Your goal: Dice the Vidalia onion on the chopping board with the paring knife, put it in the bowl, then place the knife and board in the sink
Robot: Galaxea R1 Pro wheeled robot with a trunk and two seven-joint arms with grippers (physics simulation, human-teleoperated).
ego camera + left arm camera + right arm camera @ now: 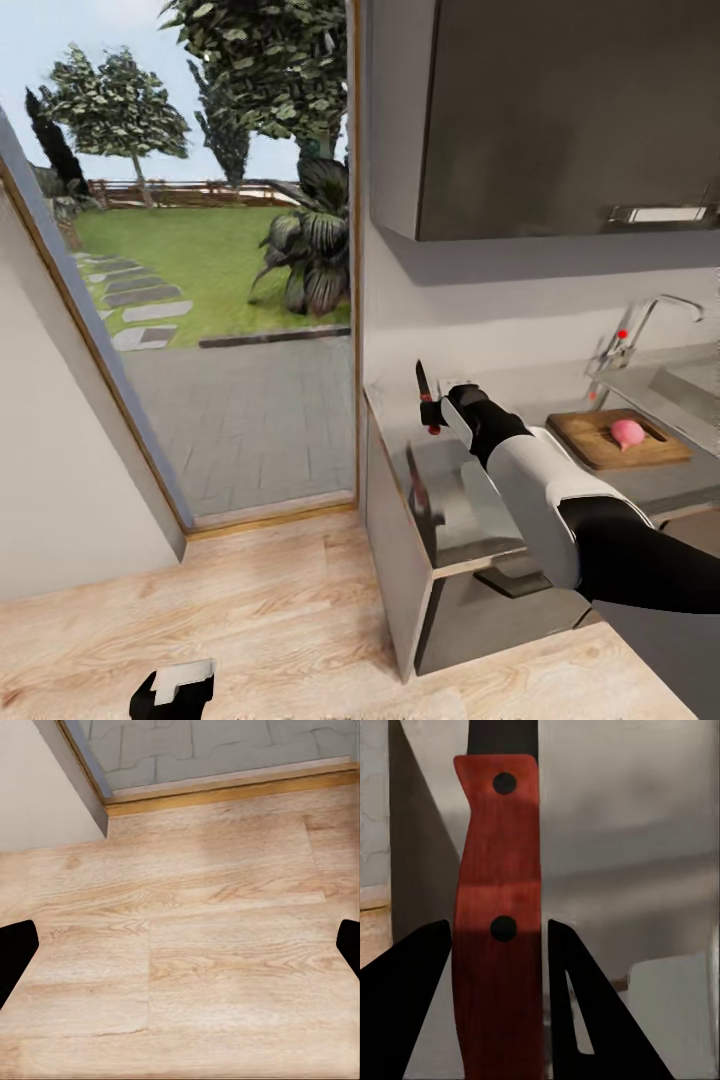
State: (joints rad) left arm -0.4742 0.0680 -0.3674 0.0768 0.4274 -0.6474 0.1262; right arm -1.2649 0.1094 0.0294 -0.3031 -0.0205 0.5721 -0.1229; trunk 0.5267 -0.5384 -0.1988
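Observation:
My right gripper (433, 411) is shut on the paring knife (423, 382) and holds it upright, blade up, above the left end of the dark countertop (655, 482). Up close, the knife's red handle (499, 855) sits between the black fingers (412, 975). Further right lies the chopping board (600, 445) with a whole pinkish onion (628, 432) on it. Behind it are the sink (690, 388) and its chrome tap (640, 328). My left gripper (176, 690) hangs low over the wood floor (187, 915), open and holding nothing. The bowl is out of view.
A dark wall cupboard (560, 110) hangs above the counter. Dark cabinet fronts (392, 540) face the wood floor (260, 610). A tall glass door (230, 330) to the left looks onto a garden, and a white wall (60, 480) stands at far left.

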